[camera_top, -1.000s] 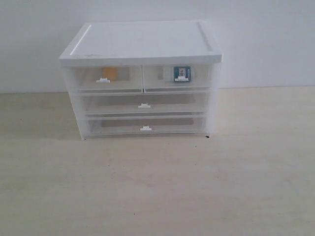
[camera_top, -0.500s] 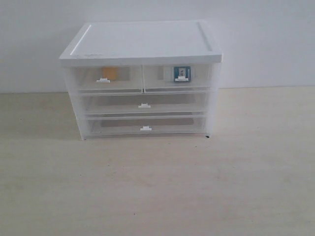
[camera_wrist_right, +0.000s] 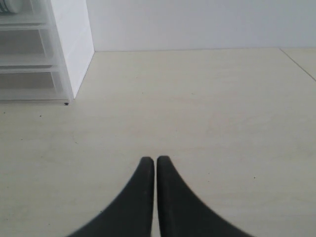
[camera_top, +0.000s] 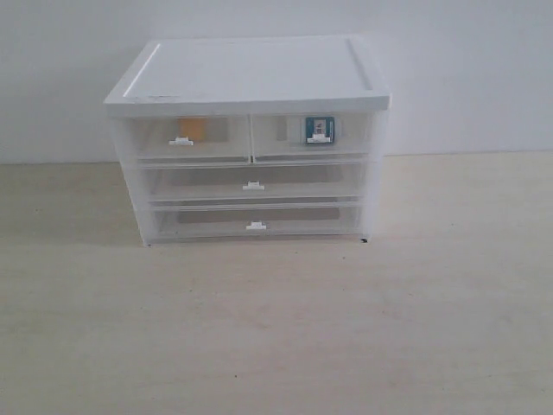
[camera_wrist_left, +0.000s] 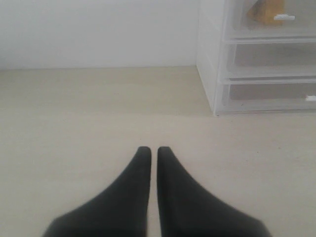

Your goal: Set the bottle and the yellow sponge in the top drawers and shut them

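The yellow sponge [camera_top: 192, 129] lies inside the left top drawer [camera_top: 186, 138], which is pushed in; it shows too as the yellow sponge [camera_wrist_left: 266, 11] in the left wrist view. The bottle [camera_top: 319, 130], with its teal-blue label, sits inside the right top drawer [camera_top: 311, 137], also pushed in. Neither arm shows in the exterior view. My left gripper [camera_wrist_left: 154, 149] is shut and empty, high over the table, well off the cabinet's left side. My right gripper [camera_wrist_right: 155, 159] is shut and empty, off the cabinet's right side.
The white-topped cabinet [camera_top: 251, 73] stands at the back of the pale wooden table [camera_top: 276, 328], against a white wall. Two full-width lower drawers [camera_top: 252, 183] are pushed in. A table edge [camera_wrist_right: 298, 61] runs past the right gripper's far side.
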`<move>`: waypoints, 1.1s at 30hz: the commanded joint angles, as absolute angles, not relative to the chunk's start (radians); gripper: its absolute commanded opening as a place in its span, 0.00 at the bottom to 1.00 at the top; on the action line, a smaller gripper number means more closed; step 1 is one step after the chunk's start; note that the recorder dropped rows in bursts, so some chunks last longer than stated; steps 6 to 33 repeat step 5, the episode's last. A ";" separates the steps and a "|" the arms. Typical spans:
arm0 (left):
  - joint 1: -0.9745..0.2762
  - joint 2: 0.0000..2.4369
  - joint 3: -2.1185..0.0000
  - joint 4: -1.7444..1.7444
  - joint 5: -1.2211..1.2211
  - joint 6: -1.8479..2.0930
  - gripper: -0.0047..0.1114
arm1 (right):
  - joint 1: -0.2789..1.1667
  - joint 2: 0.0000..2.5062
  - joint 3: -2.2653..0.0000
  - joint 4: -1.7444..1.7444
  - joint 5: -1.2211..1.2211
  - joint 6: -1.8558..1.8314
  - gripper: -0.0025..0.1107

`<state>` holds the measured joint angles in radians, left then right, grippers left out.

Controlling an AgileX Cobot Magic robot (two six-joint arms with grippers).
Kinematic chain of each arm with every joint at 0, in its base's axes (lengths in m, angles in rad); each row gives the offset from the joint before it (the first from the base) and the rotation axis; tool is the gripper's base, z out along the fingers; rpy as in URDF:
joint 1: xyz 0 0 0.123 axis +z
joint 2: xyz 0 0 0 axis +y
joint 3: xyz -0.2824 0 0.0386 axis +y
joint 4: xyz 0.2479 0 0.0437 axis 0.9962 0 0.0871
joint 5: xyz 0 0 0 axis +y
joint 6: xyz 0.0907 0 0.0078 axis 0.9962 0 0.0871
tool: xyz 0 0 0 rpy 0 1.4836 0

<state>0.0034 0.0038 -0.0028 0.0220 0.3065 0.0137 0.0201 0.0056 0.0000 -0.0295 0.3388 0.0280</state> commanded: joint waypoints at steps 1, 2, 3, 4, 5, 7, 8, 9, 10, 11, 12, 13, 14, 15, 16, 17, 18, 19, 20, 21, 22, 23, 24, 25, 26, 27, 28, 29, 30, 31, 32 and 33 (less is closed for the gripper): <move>0.007 0.000 0.000 0.018 0.307 0.016 0.08 | 0.023 0.000 0.000 -0.036 0.338 0.024 0.02; 0.007 0.000 0.000 0.018 0.307 0.016 0.08 | 0.023 0.000 0.000 -0.036 0.338 0.024 0.02; 0.007 0.000 0.000 0.018 0.307 0.016 0.08 | 0.023 0.000 0.000 -0.036 0.338 0.024 0.02; 0.007 0.000 0.000 0.018 0.307 0.016 0.08 | 0.023 0.000 0.000 -0.036 0.338 0.024 0.02; 0.007 0.000 0.000 0.018 0.307 0.016 0.08 | 0.023 0.000 0.000 -0.036 0.338 0.024 0.02; 0.007 0.000 0.000 0.018 0.307 0.016 0.08 | 0.023 0.000 0.000 -0.036 0.338 0.024 0.02; 0.007 0.000 0.000 0.018 0.307 0.016 0.08 | 0.023 0.000 0.000 -0.036 0.338 0.024 0.02; 0.007 0.000 0.000 0.018 0.307 0.016 0.08 | 0.023 0.000 0.000 -0.036 0.338 0.024 0.02; 0.007 0.000 0.000 0.018 0.307 0.016 0.08 | 0.023 0.000 0.000 -0.036 0.338 0.024 0.02; 0.007 0.000 0.000 0.018 0.307 0.016 0.08 | 0.023 0.000 0.000 -0.036 0.338 0.024 0.02; 0.007 0.000 0.000 0.018 0.307 0.016 0.08 | 0.023 0.000 0.000 -0.036 0.338 0.024 0.02; 0.007 0.000 0.000 0.018 0.307 0.016 0.08 | 0.023 0.000 0.000 -0.036 0.338 0.024 0.02; 0.007 0.000 0.000 0.018 0.307 0.016 0.08 | 0.023 0.000 0.000 -0.036 0.338 0.024 0.02; 0.007 0.000 0.000 0.018 0.307 0.016 0.08 | 0.023 0.000 0.000 -0.036 0.338 0.024 0.02; 0.007 0.000 0.000 0.018 0.307 0.016 0.08 | 0.023 0.000 0.000 -0.036 0.338 0.024 0.02; 0.007 0.000 0.000 0.018 0.307 0.016 0.08 | 0.023 0.000 0.000 -0.036 0.338 0.024 0.02; 0.007 0.000 0.000 0.018 0.307 0.016 0.08 | 0.023 0.000 0.000 -0.036 0.338 0.024 0.02; 0.007 0.000 0.000 0.018 0.307 0.016 0.08 | 0.023 0.000 0.000 -0.036 0.338 0.024 0.02; 0.007 0.000 0.000 0.018 0.307 0.016 0.08 | 0.023 0.000 0.000 -0.036 0.338 0.024 0.02; 0.007 0.000 0.000 0.018 0.307 0.016 0.08 | 0.023 0.000 0.000 -0.036 0.338 0.024 0.02; 0.007 0.000 0.000 0.018 0.307 0.016 0.08 | 0.023 0.000 0.000 -0.036 0.338 0.024 0.02; 0.007 0.000 0.000 0.018 0.307 0.016 0.08 | 0.023 0.000 0.000 -0.036 0.338 0.024 0.02; 0.007 0.000 0.000 0.018 0.307 0.016 0.08 | 0.023 0.000 0.000 -0.036 0.338 0.024 0.02; 0.007 0.000 0.000 0.018 0.307 0.016 0.08 | 0.023 0.000 0.000 -0.036 0.338 0.024 0.02; 0.007 0.000 0.000 0.018 0.307 0.016 0.08 | 0.023 0.000 0.000 -0.036 0.338 0.024 0.02; 0.007 0.000 0.000 0.018 0.307 0.016 0.08 | 0.023 0.000 0.000 -0.036 0.338 0.024 0.02; 0.007 0.000 0.000 0.018 0.307 0.016 0.08 | 0.023 0.000 0.000 -0.036 0.338 0.024 0.02; 0.007 0.000 0.000 0.018 0.307 0.016 0.08 | 0.023 0.000 0.000 -0.036 0.338 0.024 0.02; 0.007 0.000 0.000 0.018 0.307 0.016 0.08 | 0.023 0.000 0.000 -0.036 0.338 0.024 0.02; 0.007 0.000 0.000 0.018 0.307 0.016 0.08 | 0.023 0.000 0.000 -0.036 0.338 0.024 0.02; 0.007 0.000 0.000 0.018 0.307 0.016 0.08 | 0.023 0.000 0.000 -0.036 0.338 0.024 0.02; 0.007 0.000 0.000 0.018 0.307 0.016 0.08 | 0.023 0.000 0.000 -0.036 0.338 0.024 0.02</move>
